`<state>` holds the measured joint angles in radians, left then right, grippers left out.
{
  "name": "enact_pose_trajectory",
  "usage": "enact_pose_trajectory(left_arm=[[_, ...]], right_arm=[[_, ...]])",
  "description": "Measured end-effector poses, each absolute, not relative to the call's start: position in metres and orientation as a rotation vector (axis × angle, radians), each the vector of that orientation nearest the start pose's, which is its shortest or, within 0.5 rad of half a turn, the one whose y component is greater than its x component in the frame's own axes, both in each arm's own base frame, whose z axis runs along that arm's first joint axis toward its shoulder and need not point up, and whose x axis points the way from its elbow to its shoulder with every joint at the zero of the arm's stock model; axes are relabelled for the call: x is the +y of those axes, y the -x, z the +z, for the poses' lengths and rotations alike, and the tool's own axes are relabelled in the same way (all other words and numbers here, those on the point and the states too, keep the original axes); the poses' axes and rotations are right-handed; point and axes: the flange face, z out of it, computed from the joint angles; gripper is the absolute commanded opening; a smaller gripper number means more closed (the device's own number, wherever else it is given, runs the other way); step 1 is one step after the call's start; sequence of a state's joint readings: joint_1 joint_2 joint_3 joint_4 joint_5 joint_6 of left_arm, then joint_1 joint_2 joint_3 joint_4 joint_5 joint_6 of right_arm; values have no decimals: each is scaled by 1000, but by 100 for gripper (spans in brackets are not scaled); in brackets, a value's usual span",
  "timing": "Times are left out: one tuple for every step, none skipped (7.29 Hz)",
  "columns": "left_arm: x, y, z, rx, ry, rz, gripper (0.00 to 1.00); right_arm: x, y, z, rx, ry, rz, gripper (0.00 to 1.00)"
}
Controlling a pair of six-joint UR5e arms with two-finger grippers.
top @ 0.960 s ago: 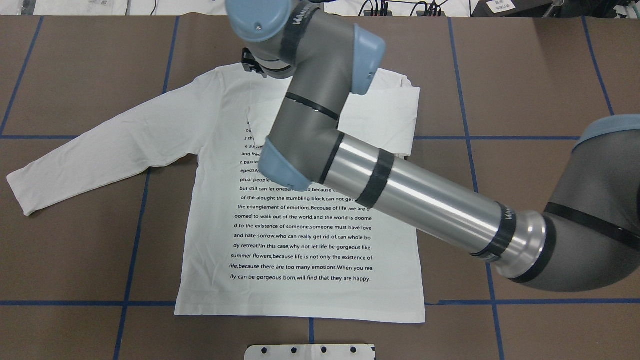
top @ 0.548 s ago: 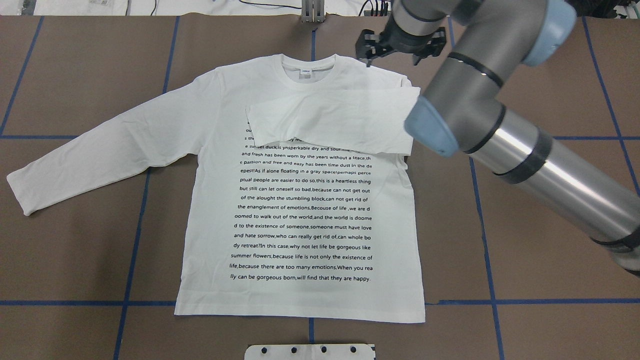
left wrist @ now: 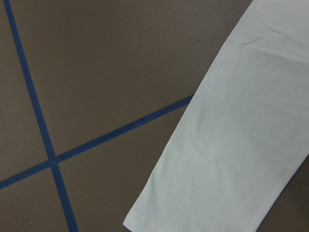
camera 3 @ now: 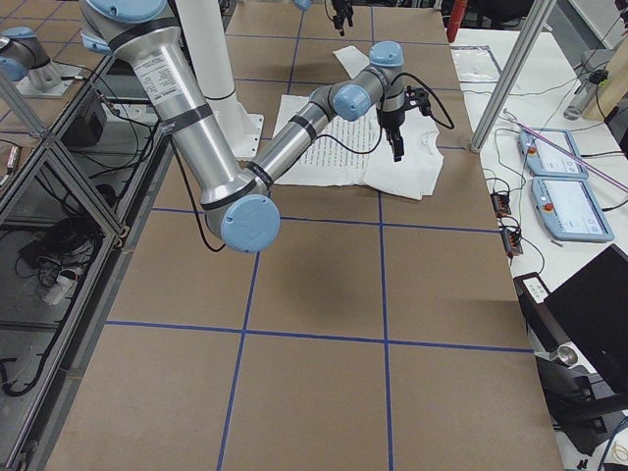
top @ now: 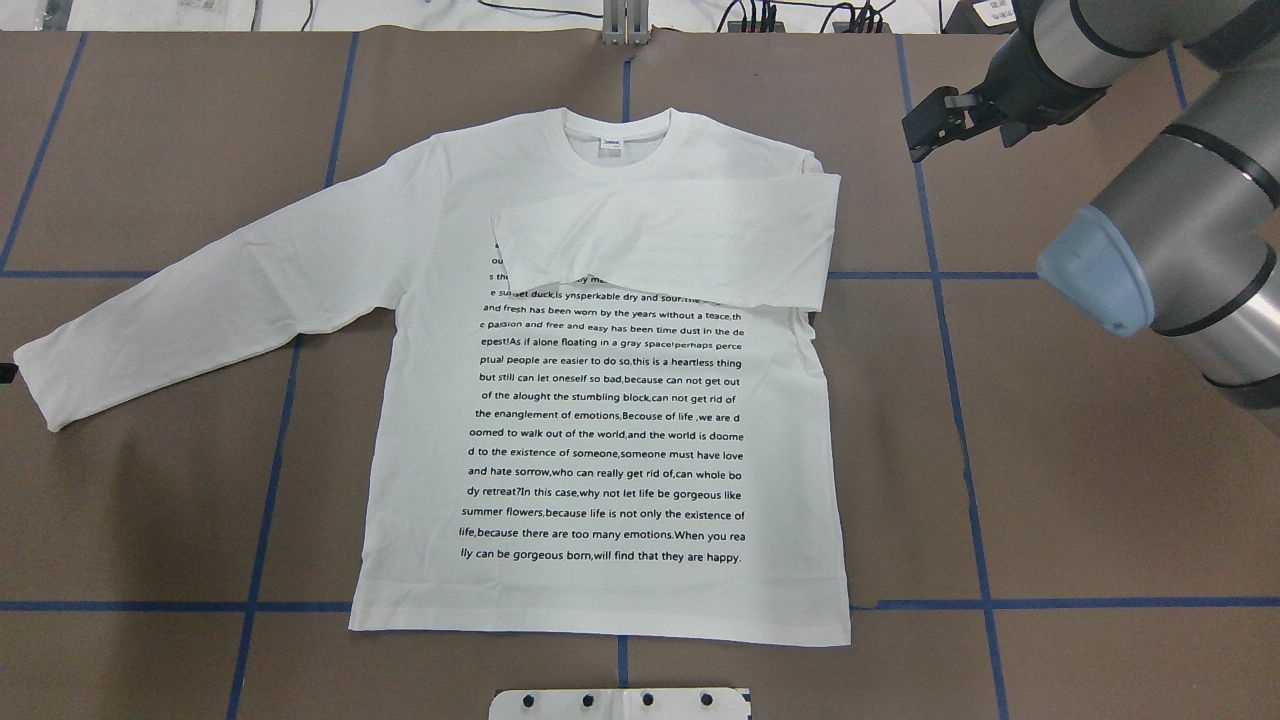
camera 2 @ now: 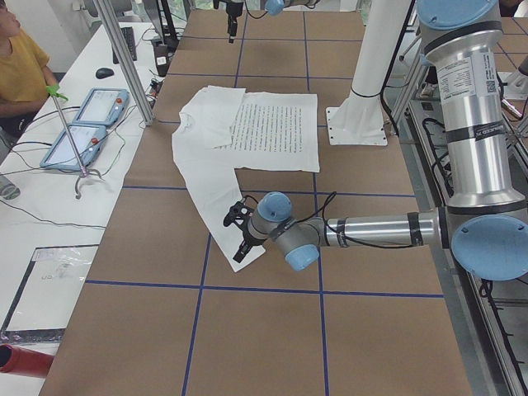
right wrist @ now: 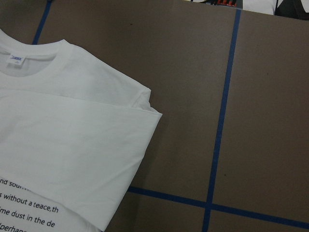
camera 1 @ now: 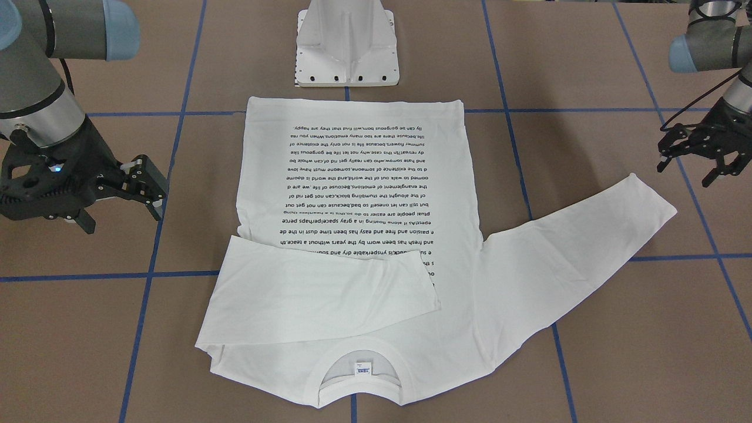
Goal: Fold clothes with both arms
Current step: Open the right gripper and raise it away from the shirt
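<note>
The white long-sleeved T-shirt (top: 600, 440) lies flat on the table, text side up, collar at the far edge. One sleeve (top: 670, 240) is folded across the chest. The other sleeve (top: 200, 290) stretches out sideways, and its cuff (left wrist: 231, 159) covers the right part of the left wrist view. My right gripper (top: 960, 125) hangs open and empty over bare table just beyond the folded shoulder. My left gripper (camera 1: 684, 167) is open and empty, close beside the outstretched cuff (camera 1: 646, 200) without touching it. No fingers show in either wrist view.
Brown paper with blue tape lines (top: 940, 300) covers the table. The white pedestal base (camera 1: 346, 53) stands at the robot's edge behind the hem. A seated person (camera 2: 16, 58) and two handheld control units (camera 2: 82, 124) are on a side bench.
My right arm has swung from above the collar out to the right, off the shirt. The folded sleeve stays lying across the chest. The shirt has not shifted.
</note>
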<state>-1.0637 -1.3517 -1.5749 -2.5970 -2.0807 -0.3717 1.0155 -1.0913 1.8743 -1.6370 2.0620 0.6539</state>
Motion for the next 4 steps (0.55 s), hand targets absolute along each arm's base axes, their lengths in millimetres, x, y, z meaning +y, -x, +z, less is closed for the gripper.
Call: enact_pose_trajectory(left_arm=[[-405,-151,655,768,-504,369,100],[-399,-168,658,768,-493,404,96],[-394,-180,659,769,-486,430,74],[-392,-187,660,765,-484,445,60]], right_arm=[[-558,242,268,-784,-310,-85,100],[-555,239,270,-783,-309,-85,100],[-552,237,272,-782,-311,-84,100],[-550,236,273,-781,-312,-84,100]])
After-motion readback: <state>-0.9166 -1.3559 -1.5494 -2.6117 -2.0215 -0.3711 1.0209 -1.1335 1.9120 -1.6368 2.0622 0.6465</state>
